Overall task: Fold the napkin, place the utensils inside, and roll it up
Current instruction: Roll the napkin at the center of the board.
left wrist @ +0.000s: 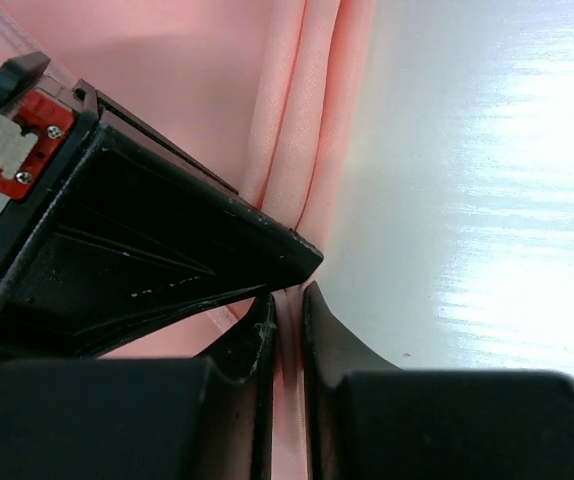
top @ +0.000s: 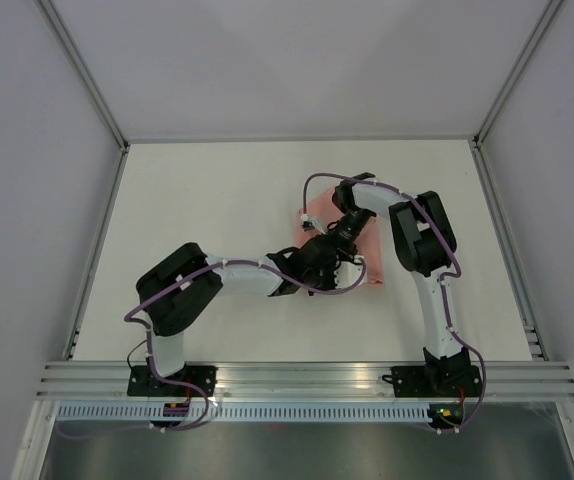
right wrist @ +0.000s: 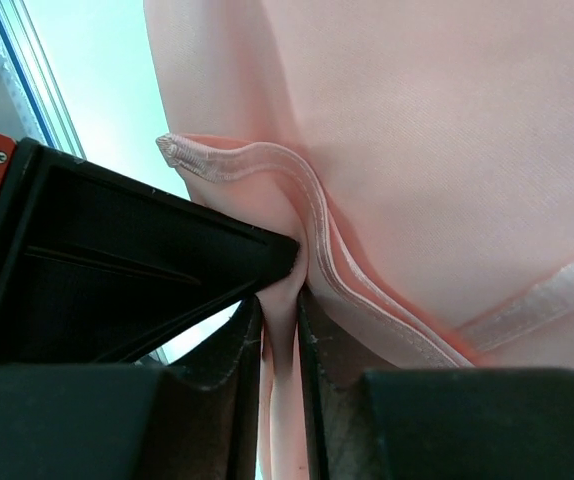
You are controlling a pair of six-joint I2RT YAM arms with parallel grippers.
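Napkin [right wrist: 447,150], pale pink with a stitched hem, lies creased, clamped in left jaws and right jaws.

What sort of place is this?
Probably a robot test booth: a white table boxed in by plain panels, with two arms bolted to a metal rail, handling a napkin.

A white bench [top: 217,200] fills the middle. Grey walls [top: 27,150] stand at the left, right and top, and a silver rail [top: 307,378] runs along the bottom.
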